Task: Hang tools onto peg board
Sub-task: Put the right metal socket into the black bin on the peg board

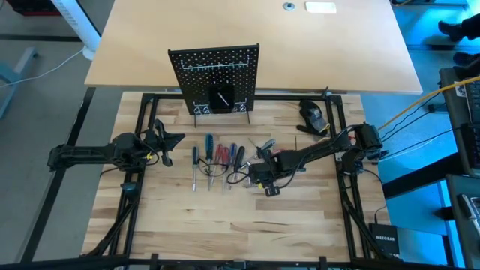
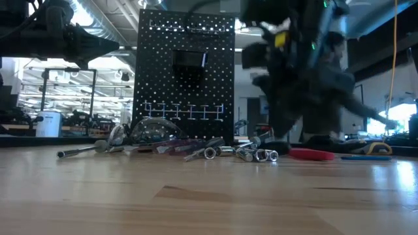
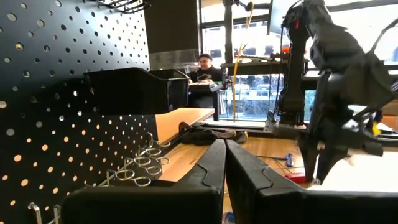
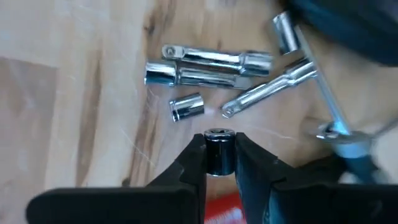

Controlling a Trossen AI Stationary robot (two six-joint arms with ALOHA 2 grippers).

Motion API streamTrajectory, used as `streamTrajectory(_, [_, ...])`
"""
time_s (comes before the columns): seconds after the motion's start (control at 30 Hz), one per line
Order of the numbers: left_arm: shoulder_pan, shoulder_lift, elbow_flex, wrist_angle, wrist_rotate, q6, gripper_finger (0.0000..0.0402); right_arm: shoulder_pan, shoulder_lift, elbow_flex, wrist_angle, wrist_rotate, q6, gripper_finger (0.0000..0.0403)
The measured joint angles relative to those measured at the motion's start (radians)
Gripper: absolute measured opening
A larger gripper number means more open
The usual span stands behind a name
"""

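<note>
High view: my right gripper (image 1: pixel 264 182) hangs low over the right end of the row of tools (image 1: pixel 217 159) on the wooden counter (image 1: pixel 225 225); my left gripper (image 1: pixel 166 141) waits at the row's left end. The peg board (image 1: pixel 216 75) stands upright behind the row, a dark rounded lump (image 1: pixel 313 114) to its right.
Low view: chrome sockets (image 2: pixel 258 155) and a long silver shaft (image 2: pixel 81 151) lie before the peg board (image 2: pixel 186 78); a red handle (image 2: pixel 312 154) lies on the right.
Left wrist view: my left jaws are pressed together, holding nothing, beside the peg board (image 3: pixel 68 93) with its wire hooks (image 3: pixel 140 169); a person sits far behind.
Right wrist view: my right jaws stand narrow, clamping a small dark socket (image 4: pixel 217 152) by its sides; loose chrome sockets (image 4: pixel 186 107) and extension bars (image 4: pixel 217 59) lie just beyond on the counter.
</note>
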Motion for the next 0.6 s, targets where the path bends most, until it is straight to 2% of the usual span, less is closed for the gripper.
streamTrajectory(0.23, [0.000,0.000,0.000,0.000,0.000,-0.001,0.0001,-0.013,0.000,0.214,-0.121,0.094,-0.092,0.0065])
streamTrajectory(0.6, [0.000,0.000,0.000,0.000,0.000,-0.005,0.0001,-0.120,-0.002,0.458,-0.096,0.162,-0.225,0.0066])
